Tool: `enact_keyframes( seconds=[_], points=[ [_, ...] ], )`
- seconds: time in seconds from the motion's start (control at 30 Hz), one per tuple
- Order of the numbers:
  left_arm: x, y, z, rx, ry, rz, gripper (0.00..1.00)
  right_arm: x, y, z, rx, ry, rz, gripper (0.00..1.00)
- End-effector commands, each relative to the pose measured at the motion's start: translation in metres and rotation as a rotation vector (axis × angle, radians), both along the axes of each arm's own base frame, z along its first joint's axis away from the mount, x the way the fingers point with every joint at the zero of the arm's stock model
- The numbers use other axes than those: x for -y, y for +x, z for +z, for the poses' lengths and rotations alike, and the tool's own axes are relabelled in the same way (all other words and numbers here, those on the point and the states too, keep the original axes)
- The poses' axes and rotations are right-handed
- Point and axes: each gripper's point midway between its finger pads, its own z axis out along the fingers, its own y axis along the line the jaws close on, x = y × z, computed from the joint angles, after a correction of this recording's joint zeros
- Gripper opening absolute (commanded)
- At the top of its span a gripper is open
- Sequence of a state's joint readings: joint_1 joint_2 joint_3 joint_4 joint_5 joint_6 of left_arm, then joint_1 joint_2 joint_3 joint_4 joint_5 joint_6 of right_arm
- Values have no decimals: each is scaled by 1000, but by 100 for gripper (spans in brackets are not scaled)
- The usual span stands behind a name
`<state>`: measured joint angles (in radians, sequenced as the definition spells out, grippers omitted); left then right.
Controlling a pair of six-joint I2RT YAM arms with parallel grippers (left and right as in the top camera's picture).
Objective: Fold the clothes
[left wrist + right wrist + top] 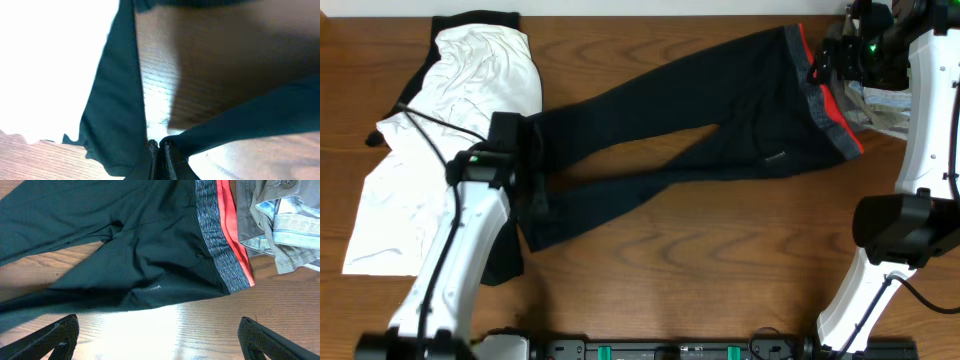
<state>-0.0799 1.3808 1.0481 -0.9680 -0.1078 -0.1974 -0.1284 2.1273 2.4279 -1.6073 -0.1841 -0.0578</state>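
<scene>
Four garments on bench [670, 270].
- One pair dark trousers [700, 130]: spread from left-centre to far right corner, two legs pointing left, near one lifted, grey-and-red waistband [220, 245] at right.
- One white garment [470, 90]: far left corner, crumpled.
- One black garment [485, 18]: peeking out beneath the white one.
- One grey garment [280, 225]: bunched by right edge, just beside waistband.

Two pincers.
- Left pincer [159, 152]: at trouser leg ends, fingers pressed together on dark cloth.
- Right pincer [159, 322]: above waistband end, spread wide, holding nothing.
</scene>
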Motion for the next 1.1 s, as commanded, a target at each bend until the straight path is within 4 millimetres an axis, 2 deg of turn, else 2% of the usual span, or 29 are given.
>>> enact_keyframes(
  seconds=[0.0, 0.13, 0.33, 0.67, 0.77, 0.83, 0.93, 1.07],
  points=[
    [-9, -1, 20, 76, 16, 107, 6, -6, 0, -1, -6, 10, 4, 99],
    [-10, -19, 23, 48, 1, 206, 6, -6, -1, -1, -9, 11, 4, 99],
    [-9, -48, 10, -73, -3, 289, 6, -6, 5, 0, 12, 12, -5, 99],
    [22, -53, 4, -133, -183, 279, 6, -6, 5, 0, 16, 11, -5, 99],
    [22, -46, 4, -104, -181, 255, 6, -6, 6, 1, 20, 11, -4, 99],
    [17, -28, 7, -32, -153, 205, 6, -6, 8, 1, 28, 10, -4, 99],
    [-3, 1, 15, 101, -34, 178, 6, -6, 10, 2, 35, 9, -3, 99],
    [-31, 23, 31, 222, 125, 207, 6, -6, 10, 2, 34, 9, -3, 99]
  ],
)
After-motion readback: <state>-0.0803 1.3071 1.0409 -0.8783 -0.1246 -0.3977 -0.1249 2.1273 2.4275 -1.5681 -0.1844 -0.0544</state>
